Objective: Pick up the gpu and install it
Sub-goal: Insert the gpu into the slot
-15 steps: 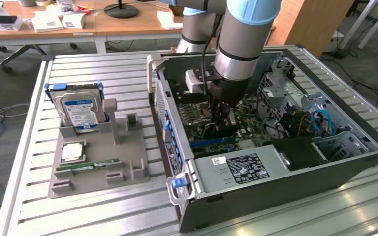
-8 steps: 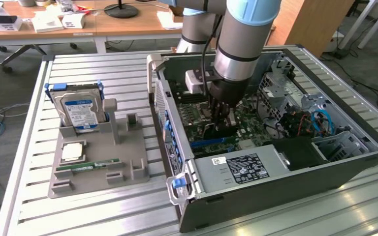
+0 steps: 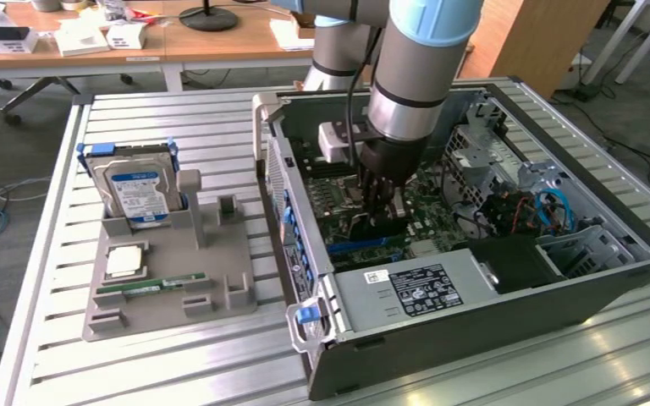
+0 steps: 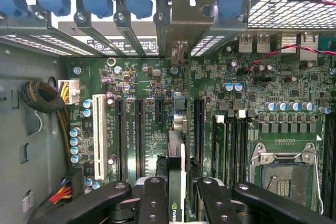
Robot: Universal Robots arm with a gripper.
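Here the gripper (image 4: 179,195) is clamped on the graphics card (image 4: 176,156); I judge it light, stiff, fragile, best held by its edges.

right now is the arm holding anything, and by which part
Yes: the gpu, pinched edge-on between the jaws along its top long edge, inside the computer case, just above the motherboard.

High exterior; wrist seemingly above motherboard (image 4: 157,77)
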